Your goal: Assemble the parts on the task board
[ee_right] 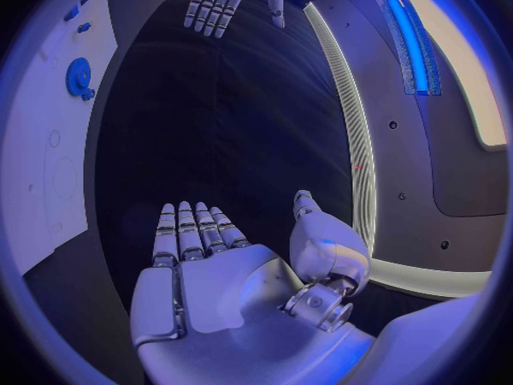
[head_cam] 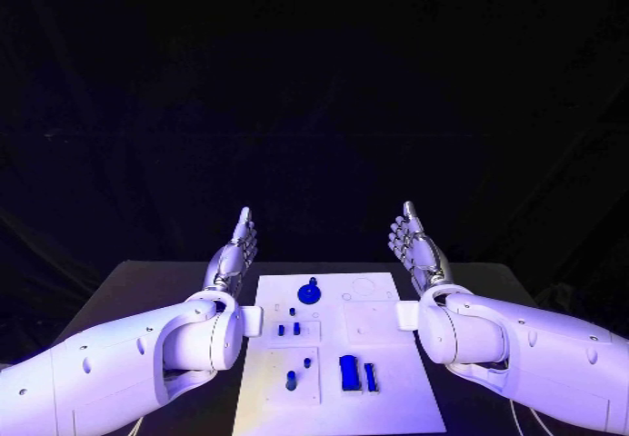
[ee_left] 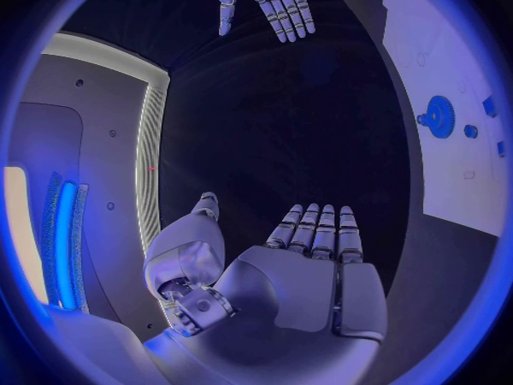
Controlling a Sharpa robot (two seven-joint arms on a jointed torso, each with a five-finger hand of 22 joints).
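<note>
Two white robot arms flank the white rectangular task board [head_cam: 394, 322] at the middle of the black desk [head_cam: 144, 282], each silver robot hand raised flat and released, grasping nothing. The left robot hand [head_cam: 234, 254] stands just off the board's left edge, the right robot hand [head_cam: 420, 247] just off its right edge, both with fingers straight, close together and pointing toward the desk's far edge.

The small blue parts lie between the two arms. A round blue gear-like piece [head_cam: 309, 292] sits near the board's far end, slightly left of centre; two small blue pegs [head_cam: 288, 329] stand in the middle of the left half; a dark blue block [head_cam: 349, 372] and a slimmer blue bar [head_cam: 371, 376] lie side by side near the near edge, their long axes running near to far. A small blue drop-shaped piece [head_cam: 291, 383] rests left of them.

The left robot hand looks nearer the gear and pegs, the right robot hand nearer the block and bar; either would have to turn inward and down. Whether any part already sits in its final seat cannot be told. Bare desk lies open along both long sides of the board and beyond its far end.
</note>
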